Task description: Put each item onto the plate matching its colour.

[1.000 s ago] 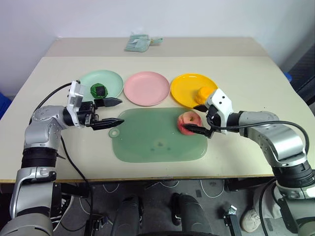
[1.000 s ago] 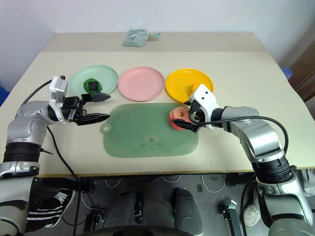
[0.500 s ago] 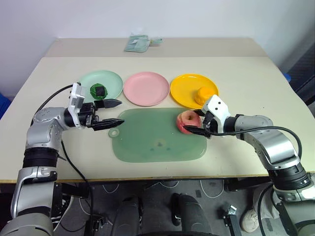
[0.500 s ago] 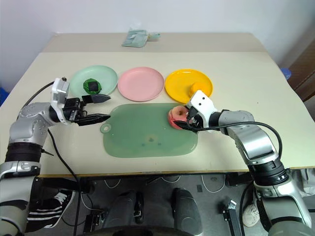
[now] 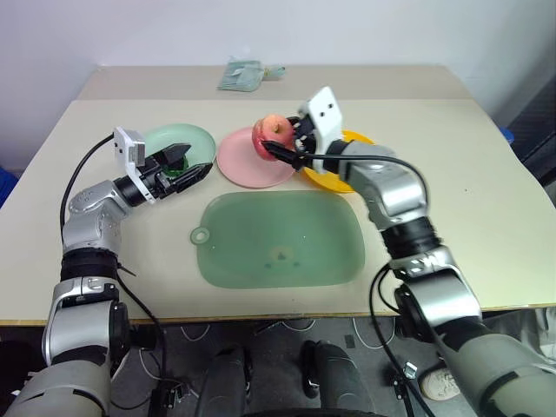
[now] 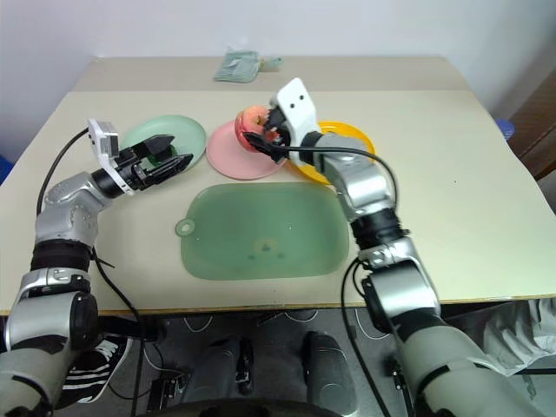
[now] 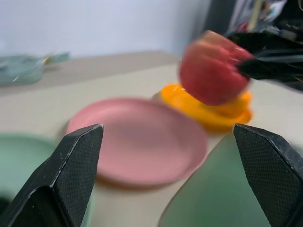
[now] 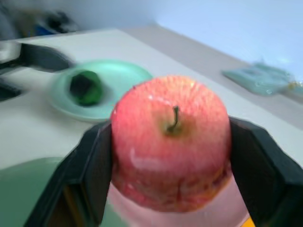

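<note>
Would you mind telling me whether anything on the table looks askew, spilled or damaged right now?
Nothing stands out: the apple is gripped squarely in the right gripper above the pink plate, and the other plates sit flat.

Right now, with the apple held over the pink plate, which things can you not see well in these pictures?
- Orange toy: in the eye views the right gripper and its arm cover most of the yellow plate, so the toy cannot be made out there.
- Dark green toy: in the eye views the left gripper covers it on the green plate.
- Underside of the apple: hidden, so its gap to the pink plate is unclear.
- Packet at the far edge: too small to identify.
</note>
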`<state>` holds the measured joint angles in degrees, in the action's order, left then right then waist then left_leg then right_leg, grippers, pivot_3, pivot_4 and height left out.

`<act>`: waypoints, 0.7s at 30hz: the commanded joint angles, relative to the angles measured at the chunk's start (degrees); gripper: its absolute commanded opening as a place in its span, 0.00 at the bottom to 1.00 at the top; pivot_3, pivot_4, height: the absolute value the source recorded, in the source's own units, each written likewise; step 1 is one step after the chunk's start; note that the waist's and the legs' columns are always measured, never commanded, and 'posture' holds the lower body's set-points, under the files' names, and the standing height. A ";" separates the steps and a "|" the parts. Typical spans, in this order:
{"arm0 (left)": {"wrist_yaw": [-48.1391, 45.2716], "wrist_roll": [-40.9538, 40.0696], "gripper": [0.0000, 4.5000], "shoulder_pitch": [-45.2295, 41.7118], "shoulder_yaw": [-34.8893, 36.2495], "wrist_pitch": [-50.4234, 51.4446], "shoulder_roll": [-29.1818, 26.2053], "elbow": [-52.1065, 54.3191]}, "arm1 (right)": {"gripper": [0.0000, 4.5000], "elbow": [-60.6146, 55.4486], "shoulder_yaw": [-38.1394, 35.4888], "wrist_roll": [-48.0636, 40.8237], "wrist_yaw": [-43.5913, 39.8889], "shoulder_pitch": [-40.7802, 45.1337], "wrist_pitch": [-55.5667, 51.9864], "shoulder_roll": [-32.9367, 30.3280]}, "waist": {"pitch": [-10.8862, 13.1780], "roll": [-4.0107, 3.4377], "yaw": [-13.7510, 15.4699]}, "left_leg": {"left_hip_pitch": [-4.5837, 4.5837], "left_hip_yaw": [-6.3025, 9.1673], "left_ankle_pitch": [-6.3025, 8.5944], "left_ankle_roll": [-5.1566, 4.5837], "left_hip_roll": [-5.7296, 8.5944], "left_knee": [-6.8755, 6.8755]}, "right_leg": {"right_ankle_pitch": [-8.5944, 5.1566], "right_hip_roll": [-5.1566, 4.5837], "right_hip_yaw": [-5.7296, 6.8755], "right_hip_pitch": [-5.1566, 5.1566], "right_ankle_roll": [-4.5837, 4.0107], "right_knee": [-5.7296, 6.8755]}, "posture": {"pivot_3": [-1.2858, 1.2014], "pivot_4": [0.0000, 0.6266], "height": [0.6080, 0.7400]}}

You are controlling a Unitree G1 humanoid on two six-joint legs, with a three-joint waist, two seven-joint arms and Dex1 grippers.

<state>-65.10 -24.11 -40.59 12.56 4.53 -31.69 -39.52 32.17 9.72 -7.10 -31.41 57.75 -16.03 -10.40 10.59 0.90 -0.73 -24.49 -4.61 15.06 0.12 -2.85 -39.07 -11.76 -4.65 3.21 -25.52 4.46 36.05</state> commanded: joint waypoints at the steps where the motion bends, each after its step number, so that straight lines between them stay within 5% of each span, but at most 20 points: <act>1: 0.62 -0.16 1.00 0.82 0.47 -0.47 -0.10 3.92 | 0.65 11.69 1.14 4.64 2.67 5.38 10.67 3.12 | 0.01 0.01 -0.04 | -0.04 0.00 0.00 0.00 0.01 0.00 | 0.00 -0.01 0.00 -0.01 0.00 -0.02 | 0.52 0.24 1.00; 4: 0.92 -0.53 1.00 2.63 0.44 0.46 -0.32 6.83 | 0.65 22.10 1.11 7.19 5.93 8.17 15.28 5.65 | 0.01 0.00 -0.24 | -0.04 -0.02 0.00 0.00 0.02 -0.01 | 0.01 -0.04 -0.01 -0.01 0.01 -0.03 | 0.52 0.24 1.00; 7: 0.56 -1.82 1.00 5.15 0.89 2.19 -0.79 11.17 | 0.98 26.37 -0.88 6.27 5.26 9.21 16.16 7.19 | 0.02 0.00 -0.40 | 0.05 0.00 -0.01 0.01 0.01 -0.01 | 0.00 -0.03 -0.01 -0.01 0.00 -0.03 | 0.52 0.24 1.00; 11: 0.24 -3.55 1.00 7.62 1.53 4.79 -1.29 15.92 | 0.99 23.11 -3.29 4.79 4.27 9.01 17.26 6.85 | 0.04 -0.04 -0.57 | 0.08 0.03 -0.03 0.06 -0.02 -0.01 | 0.00 -0.02 -0.01 -0.02 0.00 0.04 | 0.52 0.24 1.00; 16: -2.72 -7.68 1.00 9.39 2.04 8.61 -1.82 21.09 | 0.99 -0.25 -8.99 -4.28 -2.82 0.04 14.08 3.42 | 0.04 -0.04 -0.05 | 0.05 0.07 -0.03 0.06 -0.02 0.00 | 0.00 -0.02 0.00 0.00 0.00 0.01 | 0.52 0.24 1.00; 21: -6.10 -11.13 1.00 11.47 2.01 11.98 -3.11 25.33 | 0.99 -30.82 -9.37 -13.22 -13.86 -18.21 4.14 -7.22 | 0.03 -0.02 0.15 | 0.07 0.10 0.00 0.04 0.00 0.00 | 0.00 -0.08 0.02 0.14 0.01 -0.09 | 0.52 0.24 1.00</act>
<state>-70.12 -33.42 -29.39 13.62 15.84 -34.00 -17.03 9.40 0.87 -17.71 -42.10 41.67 -9.44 -15.39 10.62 0.88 -0.58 -24.42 -4.53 15.05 0.16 -2.83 -39.09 -11.76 -4.74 3.23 -25.39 4.46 35.92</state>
